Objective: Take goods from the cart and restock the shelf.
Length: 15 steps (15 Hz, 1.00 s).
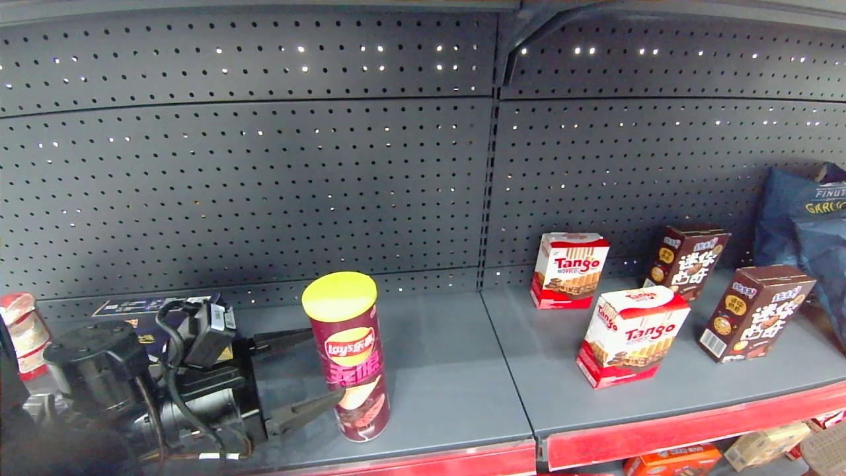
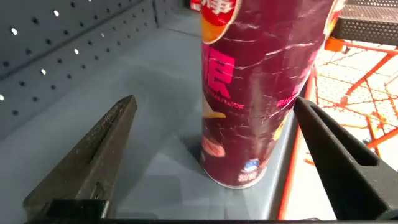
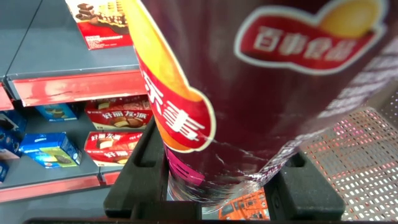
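Observation:
A maroon chips can (image 1: 350, 370) with a yellow lid stands upright near the front edge of the grey shelf (image 1: 449, 370). My left gripper (image 1: 325, 364) is open at the can's left, its fingertips reaching to either side of the can. In the left wrist view the can (image 2: 255, 93) stands just past the spread fingers (image 2: 99, 149), close to one of them. My right gripper (image 3: 217, 193) is shut on a second maroon chips can (image 3: 267, 81), which is very close to the camera.
Two red-and-white wafer boxes (image 1: 568, 270) (image 1: 631, 344), two brown boxes (image 1: 687, 261) (image 1: 753, 311) and blue bags (image 1: 806, 218) stand on the shelf's right half. A dark flat box (image 1: 142, 311) lies behind my left arm. The orange cart mesh (image 2: 367, 68) is beside the shelf.

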### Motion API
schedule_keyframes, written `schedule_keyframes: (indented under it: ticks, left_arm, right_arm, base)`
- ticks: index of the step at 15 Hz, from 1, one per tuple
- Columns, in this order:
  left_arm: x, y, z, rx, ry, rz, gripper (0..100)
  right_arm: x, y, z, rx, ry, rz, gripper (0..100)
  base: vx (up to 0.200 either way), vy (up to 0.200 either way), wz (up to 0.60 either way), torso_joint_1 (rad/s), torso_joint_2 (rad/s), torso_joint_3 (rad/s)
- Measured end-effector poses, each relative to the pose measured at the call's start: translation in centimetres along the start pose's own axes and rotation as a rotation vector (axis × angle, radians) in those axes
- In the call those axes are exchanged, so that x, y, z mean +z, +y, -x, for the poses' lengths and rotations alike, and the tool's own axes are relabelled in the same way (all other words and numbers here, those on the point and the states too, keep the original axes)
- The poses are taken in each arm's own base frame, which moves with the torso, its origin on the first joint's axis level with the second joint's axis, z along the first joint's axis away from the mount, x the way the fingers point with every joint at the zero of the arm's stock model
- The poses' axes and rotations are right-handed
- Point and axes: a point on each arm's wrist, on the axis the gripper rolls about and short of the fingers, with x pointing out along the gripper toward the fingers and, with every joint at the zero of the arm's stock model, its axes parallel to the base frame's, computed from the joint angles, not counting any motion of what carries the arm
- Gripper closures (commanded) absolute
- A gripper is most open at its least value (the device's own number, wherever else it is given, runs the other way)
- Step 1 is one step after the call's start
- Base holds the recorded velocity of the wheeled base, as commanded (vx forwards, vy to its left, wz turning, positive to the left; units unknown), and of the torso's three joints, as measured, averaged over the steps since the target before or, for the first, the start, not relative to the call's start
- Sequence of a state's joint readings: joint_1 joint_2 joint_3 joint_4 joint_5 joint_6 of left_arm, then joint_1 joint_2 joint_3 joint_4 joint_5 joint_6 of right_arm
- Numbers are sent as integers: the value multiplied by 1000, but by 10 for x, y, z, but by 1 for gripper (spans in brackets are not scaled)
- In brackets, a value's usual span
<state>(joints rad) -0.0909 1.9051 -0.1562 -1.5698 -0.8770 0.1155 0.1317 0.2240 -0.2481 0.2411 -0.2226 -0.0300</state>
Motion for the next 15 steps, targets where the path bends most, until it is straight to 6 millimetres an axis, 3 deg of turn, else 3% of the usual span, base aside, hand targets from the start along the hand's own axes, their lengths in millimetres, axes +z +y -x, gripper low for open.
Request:
schedule_keyframes:
  ticks: [8, 15]
  left_arm:
    - [-2, 6, -2, 5, 1, 0, 0]
    - [26, -16, 24, 39, -71, -78, 0]
  right_arm:
    - [-2, 0, -1, -1, 6, 0, 100]
    - [-2, 0, -1, 0, 5, 1, 100]
  base:
    - [0, 0, 0, 0, 0, 0]
    - [0, 0, 0, 0, 0, 0]
